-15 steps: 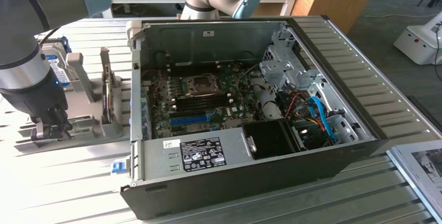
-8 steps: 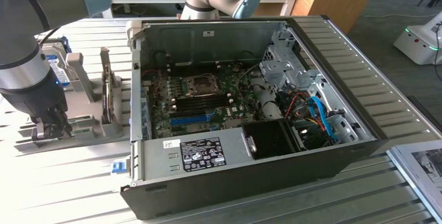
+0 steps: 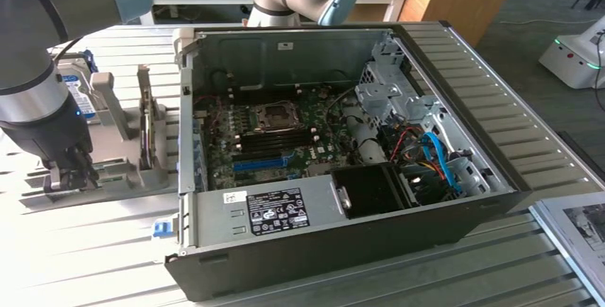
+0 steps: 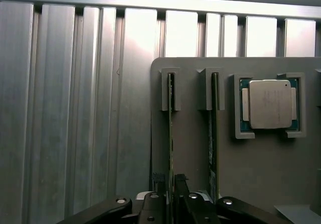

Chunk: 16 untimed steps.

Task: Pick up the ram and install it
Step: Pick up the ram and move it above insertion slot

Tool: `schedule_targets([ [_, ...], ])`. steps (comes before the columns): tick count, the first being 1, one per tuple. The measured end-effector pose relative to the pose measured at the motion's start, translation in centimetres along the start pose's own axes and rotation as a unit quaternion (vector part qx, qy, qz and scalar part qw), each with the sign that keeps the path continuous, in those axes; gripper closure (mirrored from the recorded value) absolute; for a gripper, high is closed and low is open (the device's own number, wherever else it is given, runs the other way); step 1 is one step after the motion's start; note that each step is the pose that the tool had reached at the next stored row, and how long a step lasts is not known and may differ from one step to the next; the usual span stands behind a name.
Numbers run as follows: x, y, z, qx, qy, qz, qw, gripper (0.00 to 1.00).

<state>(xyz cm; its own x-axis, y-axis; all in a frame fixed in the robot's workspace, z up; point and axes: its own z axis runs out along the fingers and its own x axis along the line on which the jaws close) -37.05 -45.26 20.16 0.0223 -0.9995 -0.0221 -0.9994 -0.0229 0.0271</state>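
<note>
Grey plastic holder tray (image 4: 190,148) lay nearest me, under the black two-finger gripper (image 4: 170,186). Its fingers (image 4: 159,184) had narrowed onto the ram (image 4: 171,133), the thin green circuit-board stick, one pad on each face. The ram stood on its edge in a narrow slot of the tray, its long axis running straight away from the wrist camera to a small grey end bracket. A second green stick (image 4: 213,133) stood parallel in the neighbouring slot, near but not touching. Past it, a square silver-lidded processor chip (image 4: 270,103) lay flat in its own recess.

The ram's slot ran just beside the tray's edge, and beyond that edge I saw bare ribbed aluminium tabletop (image 4: 75,108).

In the exterior view the gripper (image 3: 71,172) reached down into the tray at the exterior view's left. The open black computer case (image 3: 492,193) sat just beside the tray, with the large green motherboard (image 3: 302,152) exposed inside.
</note>
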Motion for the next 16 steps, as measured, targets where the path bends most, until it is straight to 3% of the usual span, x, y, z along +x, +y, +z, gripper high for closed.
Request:
schedule_targets([
  [16,-0.02,0.01,-0.01,-0.0001,0.0001,0.000,1.0000,0.80],
])
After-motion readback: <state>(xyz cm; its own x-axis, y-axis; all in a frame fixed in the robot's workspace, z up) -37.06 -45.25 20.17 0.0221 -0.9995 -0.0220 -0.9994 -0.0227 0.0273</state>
